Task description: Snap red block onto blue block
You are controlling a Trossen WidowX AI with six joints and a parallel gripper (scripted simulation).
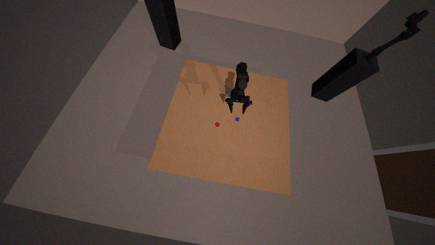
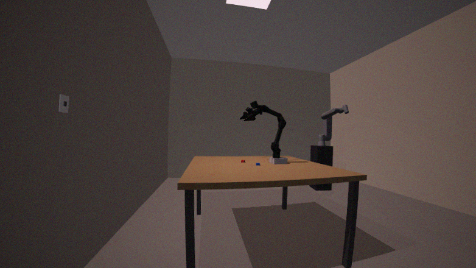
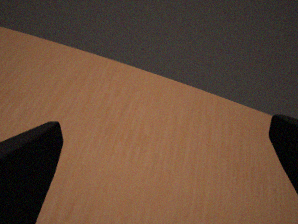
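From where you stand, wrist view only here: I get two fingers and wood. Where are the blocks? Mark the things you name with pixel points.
Observer: Top view has both on the table point(image 1: 218, 158) point(image 2: 266, 175) point(image 3: 150, 150): red block point(image 1: 217, 124) point(image 2: 243, 161) and blue block point(image 1: 237, 118) point(image 2: 257, 164), set apart, not joined.
Operator: Gripper height?
Observer: Exterior view shows the gripper point(image 1: 237, 113) point(image 2: 241, 118) point(image 3: 168, 128) well above the tabletop, fingers open.
Operator: Which block is nearer it in the top view?
Observer: Blue, just beyond the fingertips in that picture.

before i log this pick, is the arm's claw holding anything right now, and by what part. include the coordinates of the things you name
Nothing is held: the black two-fingered claw point(image 1: 237, 113) point(image 2: 242, 118) point(image 3: 168, 128) is open, raised above the wooden table point(image 1: 218, 161) point(image 2: 266, 175) point(image 3: 150, 150).
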